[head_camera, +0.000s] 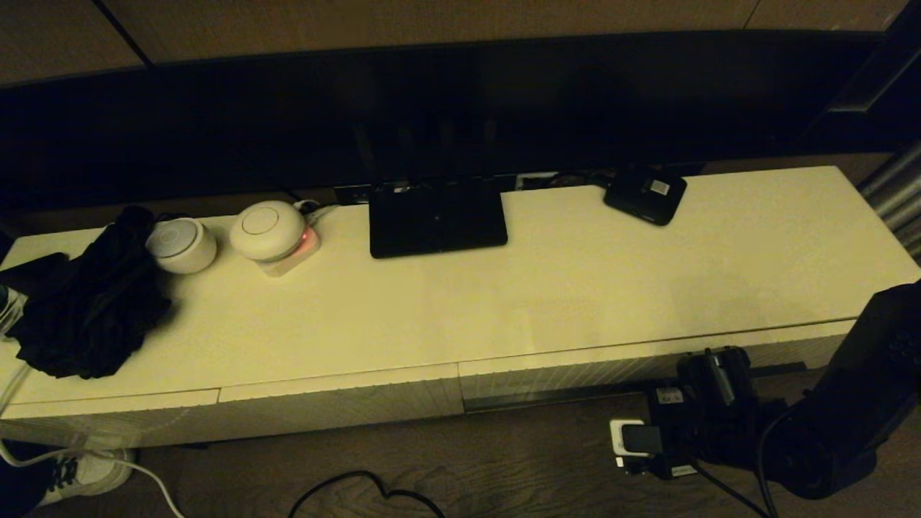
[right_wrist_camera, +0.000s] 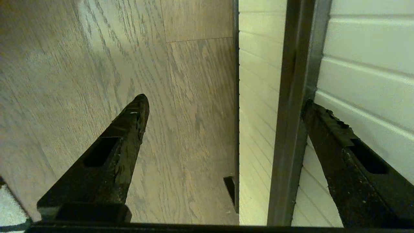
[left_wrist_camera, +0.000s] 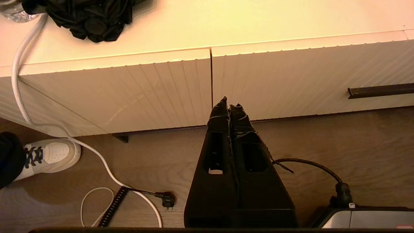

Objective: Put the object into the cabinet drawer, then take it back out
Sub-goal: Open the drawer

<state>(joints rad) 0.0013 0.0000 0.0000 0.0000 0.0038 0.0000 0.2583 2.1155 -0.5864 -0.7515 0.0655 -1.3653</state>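
Observation:
The object is out of view. The cabinet drawer [head_camera: 575, 370] is the wider right-hand one with a white ribbed front, which sits flush with the narrower front beside it [left_wrist_camera: 307, 71]. My right gripper [head_camera: 709, 363] is low in front of this drawer and stands open. In the right wrist view the gripper [right_wrist_camera: 223, 100] straddles the drawer's dark handle bar [right_wrist_camera: 291, 129]: one finger [right_wrist_camera: 336, 142] lies against the ribbed front and the other hangs over the floor. My left gripper [left_wrist_camera: 229, 103] is shut and empty, parked low before the seam at the left end of the narrower front.
On the cabinet top stand a black router [head_camera: 437, 216], a small flat black device [head_camera: 645, 193], two white round devices [head_camera: 181, 244] and a black cloth [head_camera: 86, 302]. A white cable [left_wrist_camera: 22, 81], a loose plug [left_wrist_camera: 166, 198] and a shoe [left_wrist_camera: 48, 155] lie on the wooden floor.

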